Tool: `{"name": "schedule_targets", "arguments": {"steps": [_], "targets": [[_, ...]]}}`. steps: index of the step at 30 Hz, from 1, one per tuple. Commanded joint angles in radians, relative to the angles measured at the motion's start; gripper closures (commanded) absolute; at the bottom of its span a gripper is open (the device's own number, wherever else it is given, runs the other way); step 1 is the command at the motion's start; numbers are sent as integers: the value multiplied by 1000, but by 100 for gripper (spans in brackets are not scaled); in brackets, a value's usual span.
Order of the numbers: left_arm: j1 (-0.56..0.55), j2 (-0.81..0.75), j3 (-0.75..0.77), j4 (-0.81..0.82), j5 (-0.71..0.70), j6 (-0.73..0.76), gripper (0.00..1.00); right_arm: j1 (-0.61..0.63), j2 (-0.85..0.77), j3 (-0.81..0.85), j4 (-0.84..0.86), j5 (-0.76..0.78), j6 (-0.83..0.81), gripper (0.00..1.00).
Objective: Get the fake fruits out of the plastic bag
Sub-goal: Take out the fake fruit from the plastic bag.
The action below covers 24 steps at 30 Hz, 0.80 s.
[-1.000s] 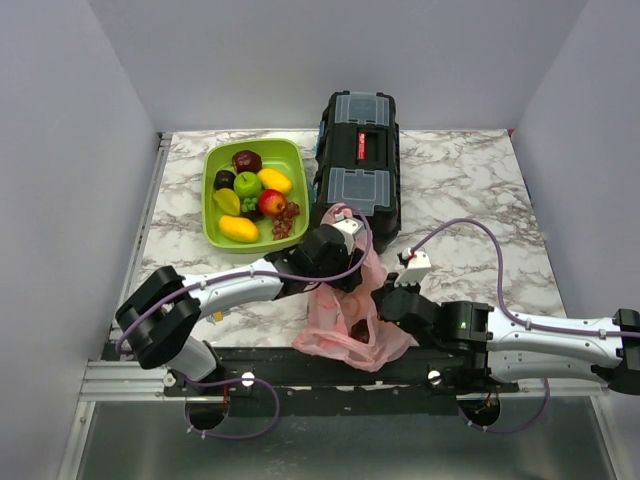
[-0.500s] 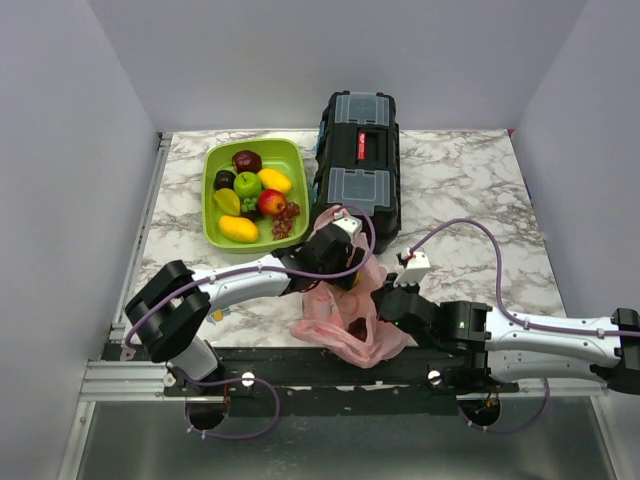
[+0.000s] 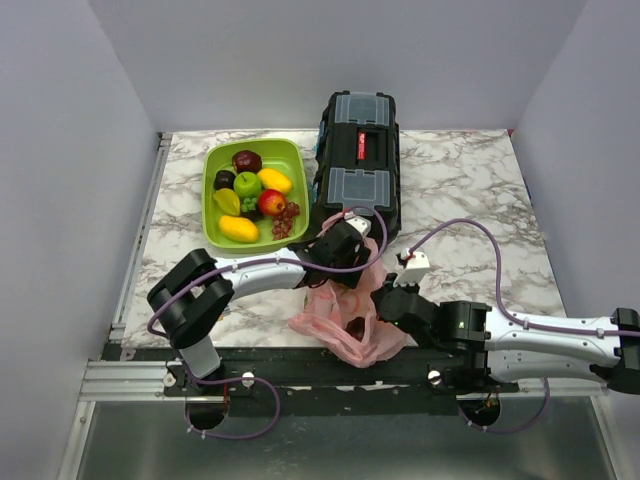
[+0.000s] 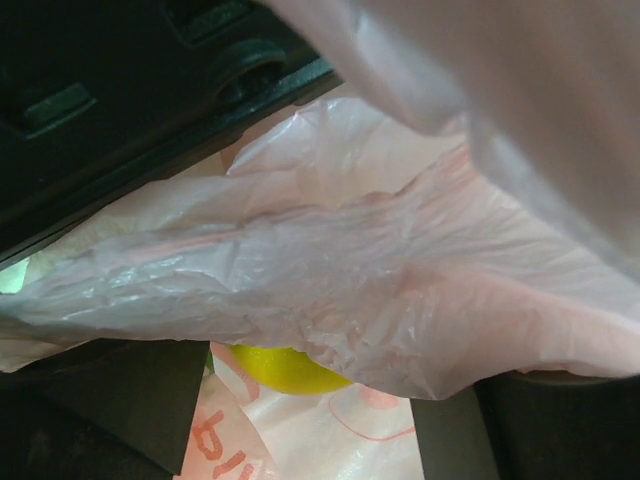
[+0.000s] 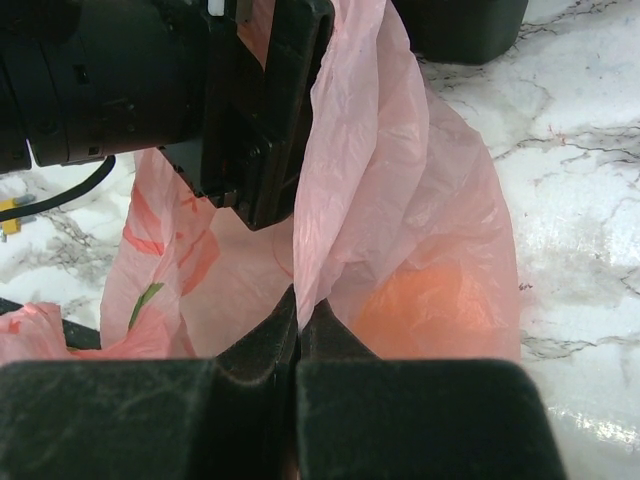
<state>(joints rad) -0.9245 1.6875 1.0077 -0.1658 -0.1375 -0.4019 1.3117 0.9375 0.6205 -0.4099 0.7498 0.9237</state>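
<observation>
Plastic bag (image 3: 352,322) holds yellow-green fruit (image 4: 285,368), orange (image 5: 420,300); right end effector (image 5: 298,335) pinches bag film, left end effector (image 4: 315,395) spread.

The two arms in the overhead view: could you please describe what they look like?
Both the left arm and the right arm have silver-white links between bulky black joint housings. A thin purple cable runs along each arm and loops free near the wrist. Each wrist carries a small white block. The jaws are flat, matte black blocks.
</observation>
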Motion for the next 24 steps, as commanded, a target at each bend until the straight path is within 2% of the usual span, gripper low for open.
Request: {"name": "schedule_targets", "arguments": {"steps": [1, 7, 19, 24], "targets": [[10, -5, 6, 0, 13, 7, 37, 3, -17, 6, -7, -5, 15, 99], [10, -72, -6, -13, 59, 7, 55, 3, -10, 7, -8, -1, 18, 99], [12, -290, -78, -40, 228, 4, 65, 3, -4, 10, -16, 6, 24, 99], [26, -410, -129, -31, 320, -9, 67, 3, -15, 1, -16, 17, 31, 99]]}}
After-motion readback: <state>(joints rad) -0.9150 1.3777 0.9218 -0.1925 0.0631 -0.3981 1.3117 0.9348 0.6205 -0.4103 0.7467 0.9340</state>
